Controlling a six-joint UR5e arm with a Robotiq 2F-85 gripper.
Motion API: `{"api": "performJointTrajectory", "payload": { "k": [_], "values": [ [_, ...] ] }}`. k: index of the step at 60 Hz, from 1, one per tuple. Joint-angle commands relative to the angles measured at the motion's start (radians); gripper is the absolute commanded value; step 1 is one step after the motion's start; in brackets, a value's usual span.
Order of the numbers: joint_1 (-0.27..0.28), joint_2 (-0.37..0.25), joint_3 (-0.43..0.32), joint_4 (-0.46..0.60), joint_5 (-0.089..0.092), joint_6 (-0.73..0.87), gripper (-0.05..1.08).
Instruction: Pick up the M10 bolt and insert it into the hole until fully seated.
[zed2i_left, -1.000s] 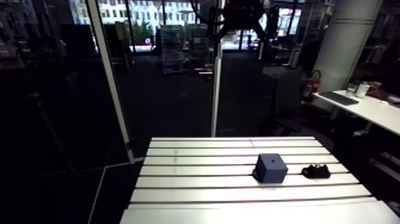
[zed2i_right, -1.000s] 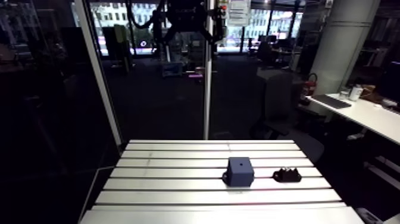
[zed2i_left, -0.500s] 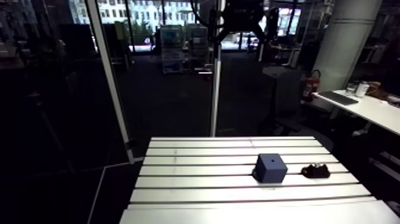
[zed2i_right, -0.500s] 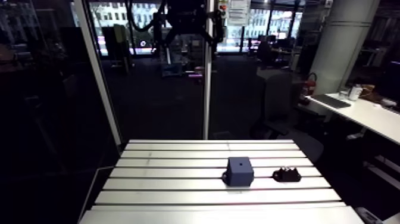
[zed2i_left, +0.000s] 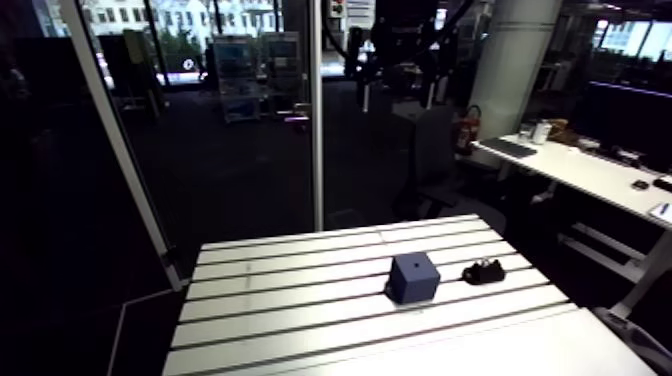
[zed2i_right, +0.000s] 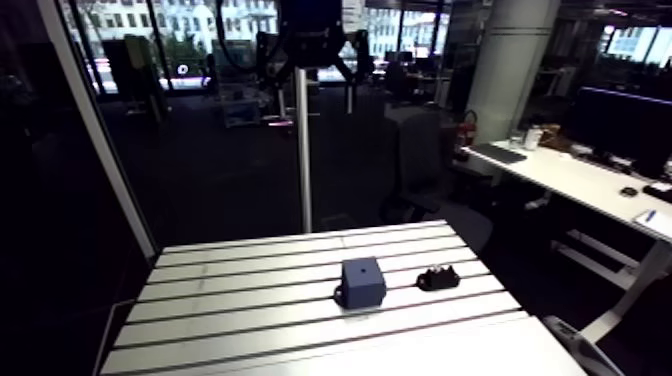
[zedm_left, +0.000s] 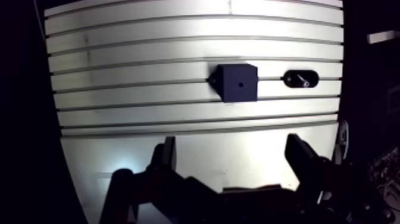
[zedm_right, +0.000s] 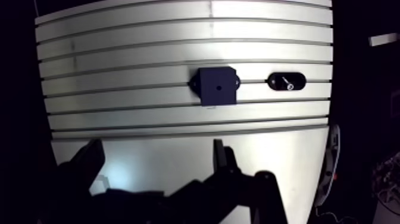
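Hanging high over the table (zedm_left: 149, 44), the wrist (zed2i_right: 310, 25) comes down from the upper edge of the arm view as a dark mass, well above the slotted surface and touching nothing. Its joints cannot be made out against the dim background.

Gripper (zedm_left: 232, 143): in the wrist view both fingers (zedm_left: 168, 152) rise wide apart. Nothing is between them, only bare table far beneath. No contact with any part.

Block (zedm_left: 238, 82): dark blue, cube-like, standing upright on the table, ahead of the gripper and well apart from it. The top face carries one small round hole (zedm_left: 240, 84) near its middle. The hole reads as a dark dot, and its depth cannot be judged. A small foot sticks out at the block's base on one side.

Holder (zedm_left: 300, 78): a black, oval piece lying flat on the table just beside the block, not touching it, along the same band between slots. The bolt (zedm_left: 304, 81) lies on top of the holder and shows only as a short pale glint set at a slant. Head, thread and size cannot be read. In the arm view the holder is a low dark lump and the bolt cannot be told from it.

Cut off: the finger bases and gripper body merge into black at the edge of the wrist view. The table's near edge is hidden behind them.
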Motion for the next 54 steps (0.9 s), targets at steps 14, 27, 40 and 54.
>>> {"api": "performJointTrajectory", "payload": {
  "k": [14, 27, 40, 54],
  "values": [
    [-0.320, 0.043, 0.221, -0.299, 0.105, -0.358, 0.01],
    [-0.345, 0.051, 0.258, -0.365, 0.105, -0.390, 0.01],
    [-0.361, 0.063, 0.280, -0.425, 0.106, -0.415, 0.01],
    [-0.379, 0.082, 0.285, -0.444, 0.107, -0.431, 0.01]
  ]
}}
